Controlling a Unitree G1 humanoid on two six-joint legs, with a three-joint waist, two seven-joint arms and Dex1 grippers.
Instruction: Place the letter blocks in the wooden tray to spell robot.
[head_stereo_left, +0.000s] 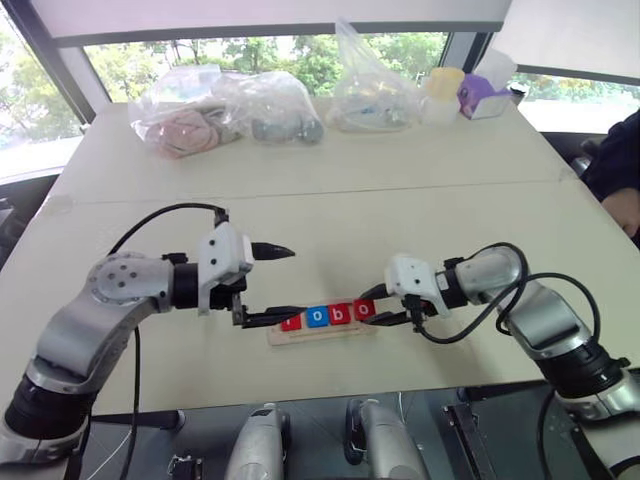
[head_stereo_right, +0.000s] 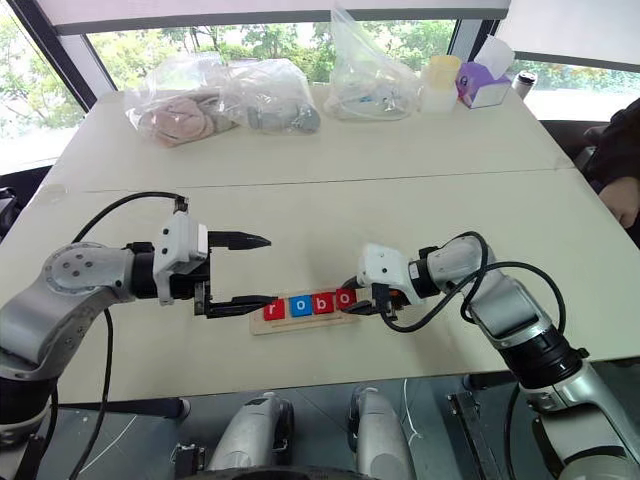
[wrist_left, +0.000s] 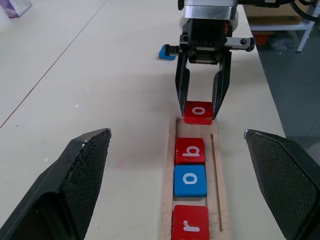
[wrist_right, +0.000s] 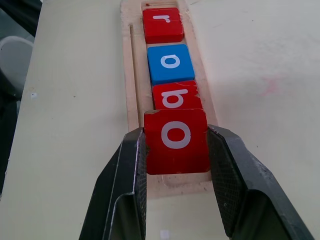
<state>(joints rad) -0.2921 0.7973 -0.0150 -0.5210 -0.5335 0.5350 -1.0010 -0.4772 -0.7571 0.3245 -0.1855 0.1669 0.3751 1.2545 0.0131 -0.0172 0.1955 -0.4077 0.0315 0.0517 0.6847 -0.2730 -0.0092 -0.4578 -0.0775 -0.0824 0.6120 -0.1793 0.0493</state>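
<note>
The right gripper (wrist_right: 176, 165), clamped on the red o block (wrist_right: 176, 140) over the wooden tray (wrist_right: 131, 75) end (left gripper (head_stereo_right: 245, 270) fingers apart), risks seating it crooked against the red b block (wrist_right: 176, 96), leaving the blue block (wrist_left: 167, 52) on the table no slot.

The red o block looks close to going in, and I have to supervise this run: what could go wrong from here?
1. The red o block, clamped in the right gripper, sits over the wooden tray end beside the red b block; released so, it may not seat flat.
2. The blue block lies on the table behind that gripper; pulling back could knock it.
</note>
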